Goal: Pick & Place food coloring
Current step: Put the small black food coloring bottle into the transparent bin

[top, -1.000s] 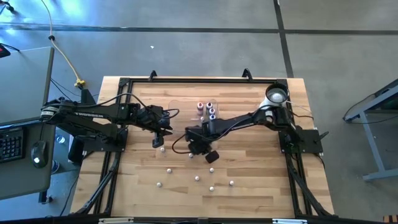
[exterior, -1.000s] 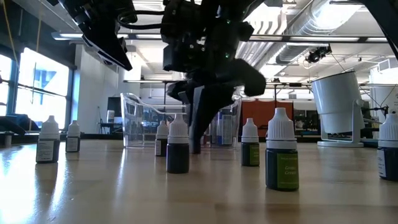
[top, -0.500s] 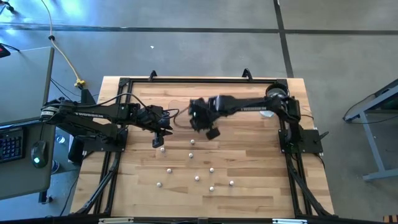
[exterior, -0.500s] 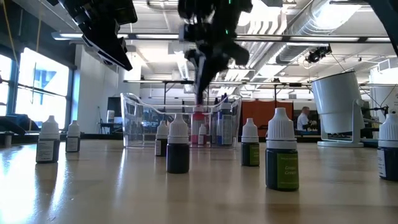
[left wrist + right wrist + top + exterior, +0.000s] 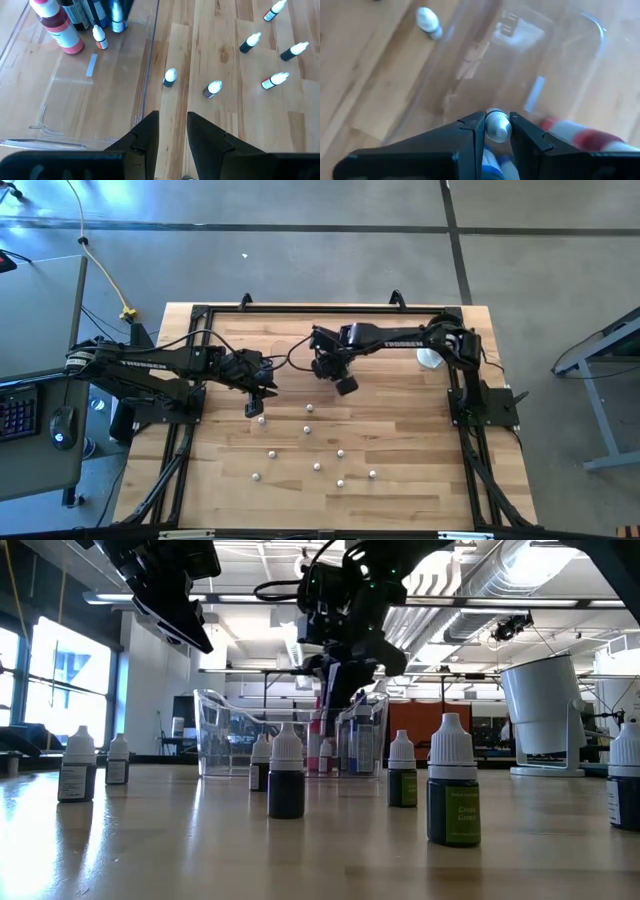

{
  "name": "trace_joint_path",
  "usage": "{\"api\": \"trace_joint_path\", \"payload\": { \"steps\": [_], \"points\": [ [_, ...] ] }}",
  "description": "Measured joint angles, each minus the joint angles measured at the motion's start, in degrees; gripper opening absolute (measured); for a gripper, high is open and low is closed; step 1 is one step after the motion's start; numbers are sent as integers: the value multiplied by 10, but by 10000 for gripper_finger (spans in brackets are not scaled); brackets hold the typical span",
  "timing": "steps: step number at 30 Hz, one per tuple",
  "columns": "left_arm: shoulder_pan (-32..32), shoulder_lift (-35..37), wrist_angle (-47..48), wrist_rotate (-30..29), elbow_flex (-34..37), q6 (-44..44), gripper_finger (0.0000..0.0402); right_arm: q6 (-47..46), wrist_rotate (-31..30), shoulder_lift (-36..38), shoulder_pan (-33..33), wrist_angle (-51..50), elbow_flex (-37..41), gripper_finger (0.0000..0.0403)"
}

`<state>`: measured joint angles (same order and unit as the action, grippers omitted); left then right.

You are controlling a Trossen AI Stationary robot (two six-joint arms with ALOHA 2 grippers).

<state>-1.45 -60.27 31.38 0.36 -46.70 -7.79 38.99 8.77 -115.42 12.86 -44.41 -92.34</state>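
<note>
1. Find the right claw (image 5: 330, 370) shifted since a second ago: then low among the loose bottles at mid-table, now raised and swung across above the clear tray (image 5: 60, 100); find the left claw (image 5: 255, 398) where it was.
2. Clenched on one food coloring bottle (image 5: 496, 125), pinching its whitish cap between the two dark fingers (image 5: 470, 137); gripped at the cap, probably because that is the part a descending claw meets first; cannot see the bottle's body below the grip.
3. Directly beneath the right claw, see the tray floor and the bottles already standing there; seems carried cap-up so as to be set down standing beside them; not yet let go, so the placing step looks nearly but not quite done.
4. Parted and holding nothing at the left claw; hovering just outside the tray wall, with one loose bottle (image 5: 262, 420) just beside its tips; likely staged there for the following pick, clear of the right arm's path.
5. Counting:
   - one bottle in the right claw's grasp;
   - nine loose on the wood, all on the side of the right claw away from the tray, the farthest near the table's front edge;
   - about five in the tray under the claw, including a larger red bottle (image 5: 56, 27), though cut off at the tops in the left wrist view, so not certain;
   - one tray;
   - one white cup-like object (image 5: 545, 710), well behind the right claw along its own arm.
</note>
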Motion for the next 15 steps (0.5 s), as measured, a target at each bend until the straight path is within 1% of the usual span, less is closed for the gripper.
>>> {"api": "trace_joint_path", "payload": {
  "steps": [3, 7, 15],
  "points": [
    [0, 0, 0, 0, 0, 0, 99, 1, 12, 0, -3, 22, 21, 72],
    [0, 0, 0, 0, 0, 0, 99, 1, -4, 0, -5, 27, 41, 72],
    [0, 0, 0, 0, 0, 0, 99, 0, -7, 1, -5, 38, 50, 73]
  ]
}}
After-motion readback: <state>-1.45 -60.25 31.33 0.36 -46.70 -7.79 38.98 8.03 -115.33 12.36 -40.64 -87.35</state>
